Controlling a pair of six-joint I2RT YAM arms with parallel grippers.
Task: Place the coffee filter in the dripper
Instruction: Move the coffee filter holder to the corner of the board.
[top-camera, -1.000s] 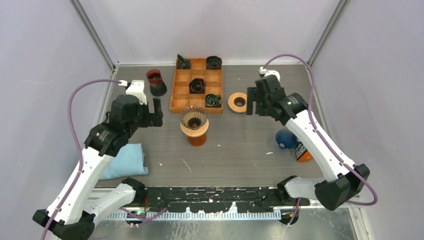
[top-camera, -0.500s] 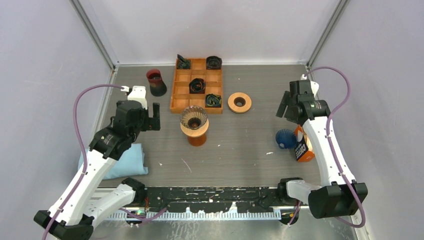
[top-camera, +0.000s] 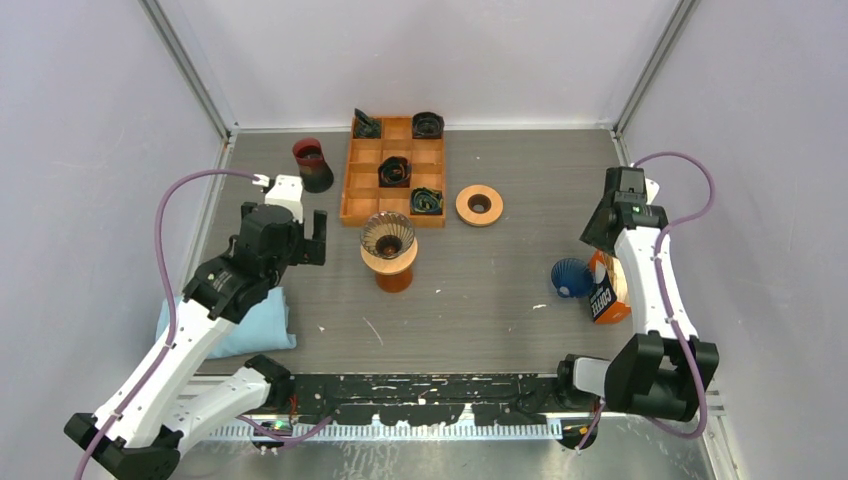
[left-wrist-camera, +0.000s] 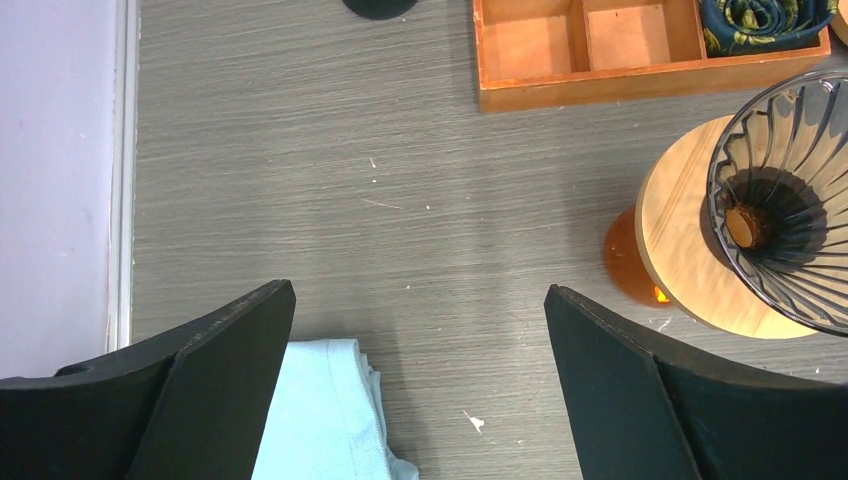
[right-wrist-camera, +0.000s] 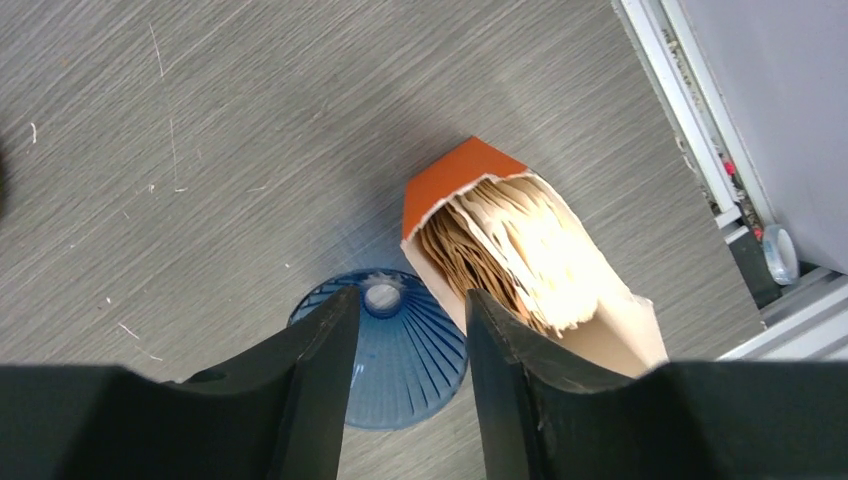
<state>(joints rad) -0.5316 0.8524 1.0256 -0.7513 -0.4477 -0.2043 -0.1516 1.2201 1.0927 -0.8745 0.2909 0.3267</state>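
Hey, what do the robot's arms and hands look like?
The left arm and right arm have white links and black joints; a purple cable loops from each wrist. The left hand and right hand each have two broad black fingers.

Our left arm (top-camera: 190, 340) and right arm (top-camera: 650, 290) wear white shells with black joints; a purple cable (top-camera: 160, 240) loops from each wrist; the fingers (left-wrist-camera: 190, 400) are black wedges.

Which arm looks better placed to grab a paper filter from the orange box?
Right, probably. The right hand hangs directly over the open filter box, paper filters showing; the left hand is far off, near the dripper.
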